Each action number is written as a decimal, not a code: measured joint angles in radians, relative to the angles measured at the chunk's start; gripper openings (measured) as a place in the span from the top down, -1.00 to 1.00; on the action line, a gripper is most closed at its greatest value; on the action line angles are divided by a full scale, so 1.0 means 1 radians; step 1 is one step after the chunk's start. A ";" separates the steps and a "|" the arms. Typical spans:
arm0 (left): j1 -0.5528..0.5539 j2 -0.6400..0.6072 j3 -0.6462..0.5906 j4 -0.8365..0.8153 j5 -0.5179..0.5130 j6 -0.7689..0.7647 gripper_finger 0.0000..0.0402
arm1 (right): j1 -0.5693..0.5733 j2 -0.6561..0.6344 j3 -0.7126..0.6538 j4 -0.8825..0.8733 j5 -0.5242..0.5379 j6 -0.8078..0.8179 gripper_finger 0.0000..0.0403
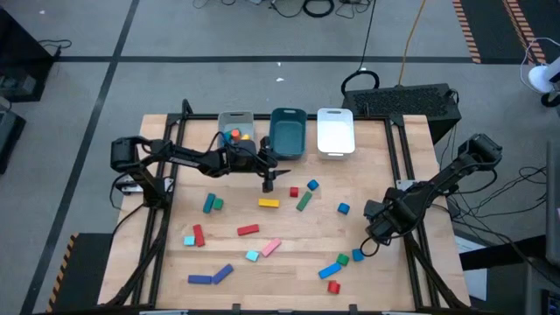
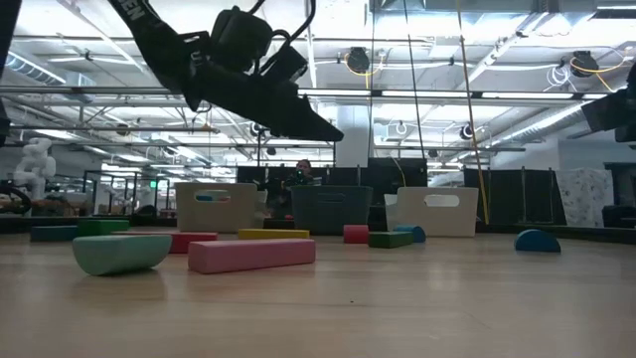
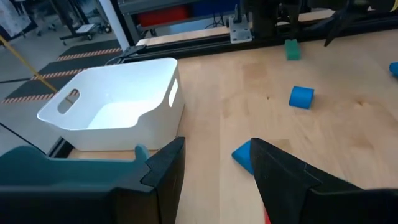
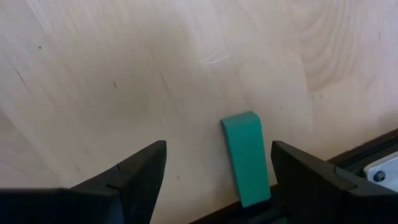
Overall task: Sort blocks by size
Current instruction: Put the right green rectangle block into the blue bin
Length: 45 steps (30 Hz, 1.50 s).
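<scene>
wood table (image 1: 367, 175): scattered coloured blocks (image 1: 248, 230); teal bar (image 4: 246, 155) between wide right jaws; left jaws open, empty.

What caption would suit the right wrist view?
Open right end effector poised above a green block lying on the wooden table.

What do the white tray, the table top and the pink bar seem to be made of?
White tray: probably plastic, given its smooth moulded walls, rounded corners and cut-out handle, with a slight sheen.
Table top: wood, pale with visible grain, looks lightly finished.
Pink bar: likely painted wood; the even matt colour hides any grain, so this is uncertain.
</scene>
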 joint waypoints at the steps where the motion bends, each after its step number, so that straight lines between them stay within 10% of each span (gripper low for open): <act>1: 0.000 0.000 0.000 0.001 0.000 0.003 0.09 | -0.003 -0.001 0.000 0.000 -0.003 0.000 -0.36; 20: 0.001 0.000 0.000 -0.013 -0.002 0.086 0.09 | -0.212 0.168 0.000 -0.009 -0.133 -0.138 -0.32; 45: 0.002 0.000 0.001 -0.012 -0.002 0.109 0.09 | -0.355 0.310 0.002 0.068 -0.190 -0.294 0.51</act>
